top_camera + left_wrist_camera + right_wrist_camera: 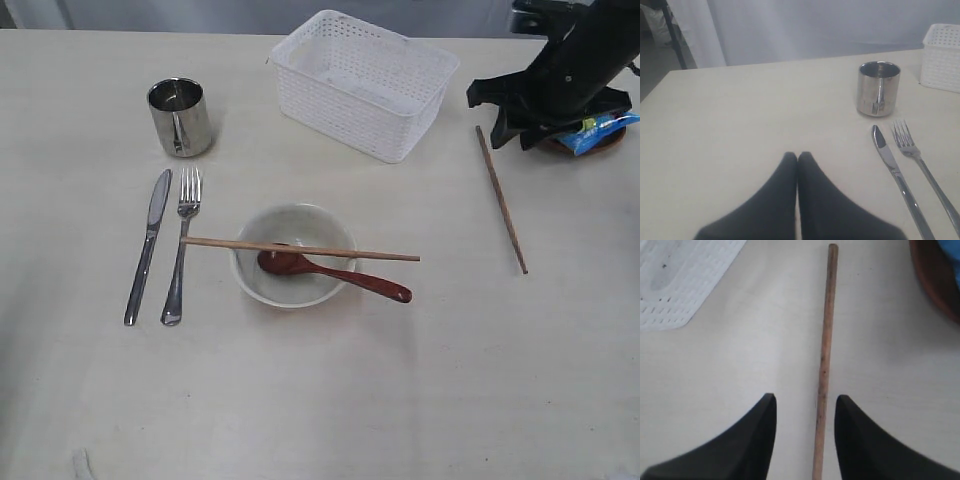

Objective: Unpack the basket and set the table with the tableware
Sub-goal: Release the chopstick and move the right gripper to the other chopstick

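Desk (400, 400) with tableware laid out. The basket (365, 80) is set at the far middle of the desk, slightly skewed. The mug (181, 117) is stood upright to its left. Nearer the front edge, the knife (148, 245) and fork (181, 245) are laid side by side, close but apart, with handles toward the front. The bowl (295, 255) is placed just right of the fork. The spoon (335, 275) is rested with its scoop inside the bowl and its handle out over the right rim. The first chopstick (300, 249) is laid across the bowl's rim, its left end reaching the fork.

The second chopstick (501, 198) is laid flat on the bare desk to the right of the basket, well apart from the bowl, its far end under the right tool (512, 128). In the right wrist view the right tool (804, 399) is shown parted, one finger on each side of the second chopstick (824, 340). The stick is nearer one finger than the other, a gap is seen on both sides, and nothing is gripped. How high the tool is held above the desk cannot be told. The plate (600, 143), with a blue bag (597, 128) on it, is seen just beyond this tool at the far right.

The left tool (797, 156) is shown with its fingertips pressed together and nothing between them. It is held over bare desk, with the knife (895, 175), fork (920, 160) and mug (878, 88) near it on one side.
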Robot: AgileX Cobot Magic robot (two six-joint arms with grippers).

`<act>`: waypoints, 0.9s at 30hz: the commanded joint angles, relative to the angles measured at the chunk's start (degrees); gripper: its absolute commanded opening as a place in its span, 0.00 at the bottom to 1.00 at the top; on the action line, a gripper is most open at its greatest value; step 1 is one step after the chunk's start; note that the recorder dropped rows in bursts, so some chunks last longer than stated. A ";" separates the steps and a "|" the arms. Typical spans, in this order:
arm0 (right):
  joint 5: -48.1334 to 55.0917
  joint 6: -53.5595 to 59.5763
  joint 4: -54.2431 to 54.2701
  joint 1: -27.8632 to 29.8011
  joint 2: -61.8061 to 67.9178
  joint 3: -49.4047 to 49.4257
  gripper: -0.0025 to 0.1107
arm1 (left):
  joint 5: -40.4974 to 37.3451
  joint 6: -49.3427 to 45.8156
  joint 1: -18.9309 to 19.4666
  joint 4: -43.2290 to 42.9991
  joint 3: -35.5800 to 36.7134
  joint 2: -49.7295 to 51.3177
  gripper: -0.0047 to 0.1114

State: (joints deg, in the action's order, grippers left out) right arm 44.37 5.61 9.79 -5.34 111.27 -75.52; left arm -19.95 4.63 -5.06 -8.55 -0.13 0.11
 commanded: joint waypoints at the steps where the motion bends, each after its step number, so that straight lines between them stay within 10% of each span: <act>1: 1.42 -0.49 0.22 -0.08 4.65 -2.80 0.32 | 0.03 0.13 -0.29 0.07 0.13 -0.11 0.04; 15: 0.93 -1.14 -2.28 -0.08 11.46 -3.05 0.31 | 0.03 0.13 -0.29 -0.21 0.13 -0.11 0.04; 22: 2.20 -1.45 -4.31 -0.19 12.25 -3.05 0.01 | 0.03 0.13 -0.29 -0.21 0.13 -0.11 0.04; 27: 2.59 -1.30 -4.31 -0.19 8.98 -3.05 0.02 | 0.03 0.13 -0.29 -0.21 0.13 -0.11 0.04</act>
State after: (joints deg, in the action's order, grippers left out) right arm 46.23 3.97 6.05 -5.37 122.03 -78.92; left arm -19.95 4.63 -5.06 -8.55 -0.13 0.11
